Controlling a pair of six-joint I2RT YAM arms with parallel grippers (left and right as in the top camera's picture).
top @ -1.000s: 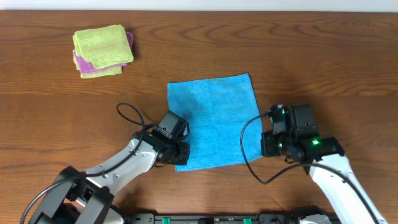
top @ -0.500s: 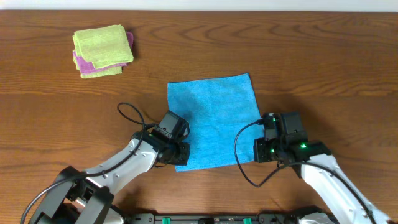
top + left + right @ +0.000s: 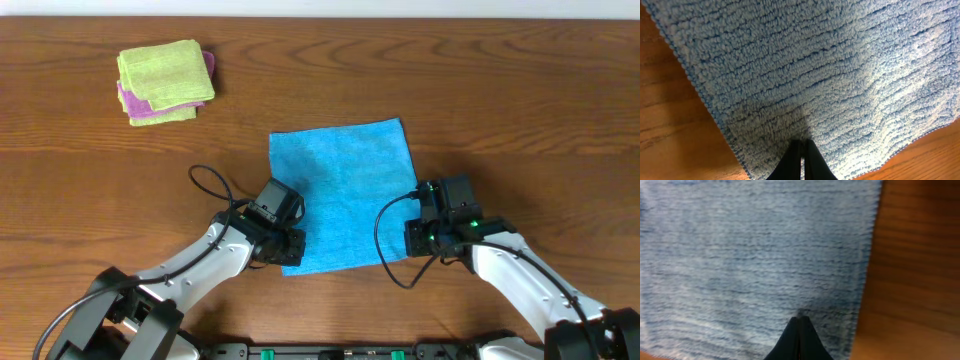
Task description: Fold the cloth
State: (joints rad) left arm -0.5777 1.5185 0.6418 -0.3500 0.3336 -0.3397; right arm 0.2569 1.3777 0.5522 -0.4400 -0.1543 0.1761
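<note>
Grasping step: blue cloth (image 3: 345, 195) is lying flat at frame centre, left gripper (image 3: 801, 142) pinching its lower-left corner, right gripper (image 3: 799, 316) pressing, fingers together, at lower right, hold unclear; next is calling for lifting both corners toward the upper edge

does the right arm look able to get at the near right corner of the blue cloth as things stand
Probably yes: the right gripper sits at that corner of the blue cloth, fingertips together on the fabric just inside its edge, with nothing in between.
</note>
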